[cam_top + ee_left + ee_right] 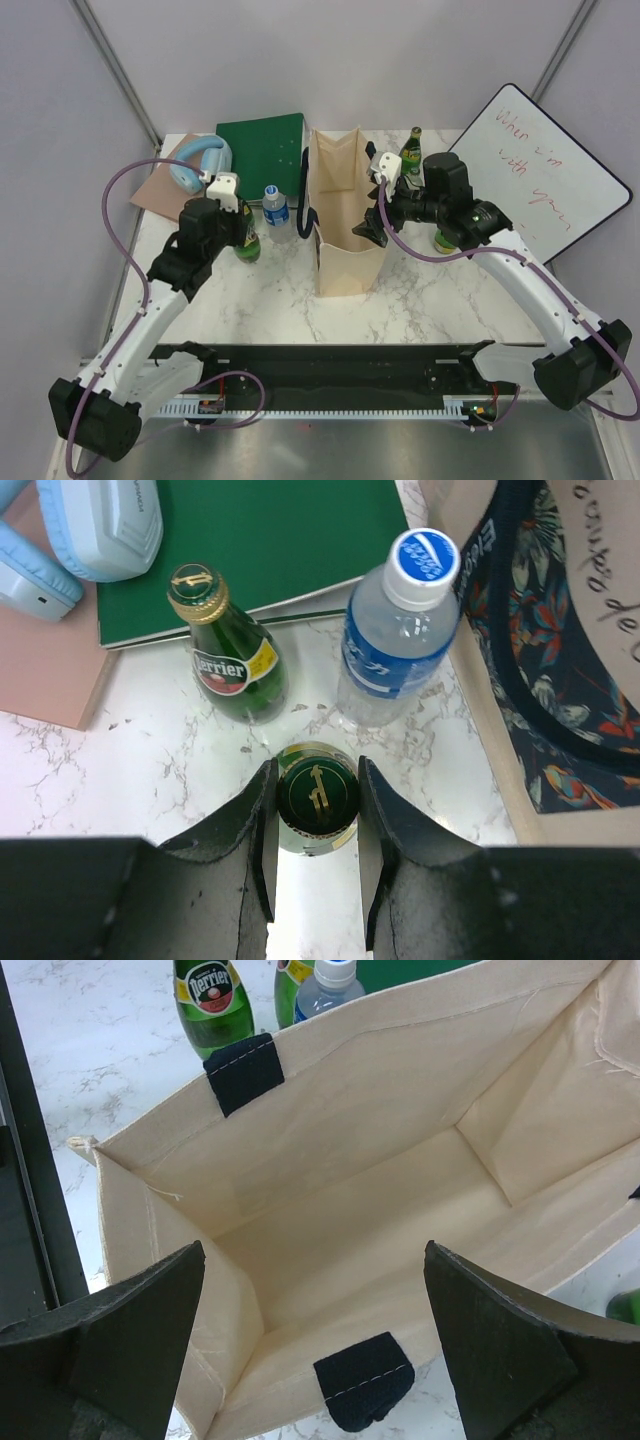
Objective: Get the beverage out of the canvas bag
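Note:
The canvas bag [345, 215] stands upright and open at the middle of the table, cream with navy handles. My right gripper [315, 1290] hangs open over its right rim [372, 228], looking in; only bare fabric [380, 1190] shows inside. Left of the bag, my left gripper [317, 855] is shut on the gold-and-green cap of a green glass beverage bottle [317, 792], which is upright over the marble [247, 243]. I cannot tell whether it rests on the table.
Beyond the held bottle stand a second Perrier bottle [228, 650] and a clear water bottle [395, 640]. A green book [260, 145] and blue headphones [200, 160] lie at the back left. Two more green bottles [412, 150] [443, 240] and a whiteboard [545, 170] are to the right.

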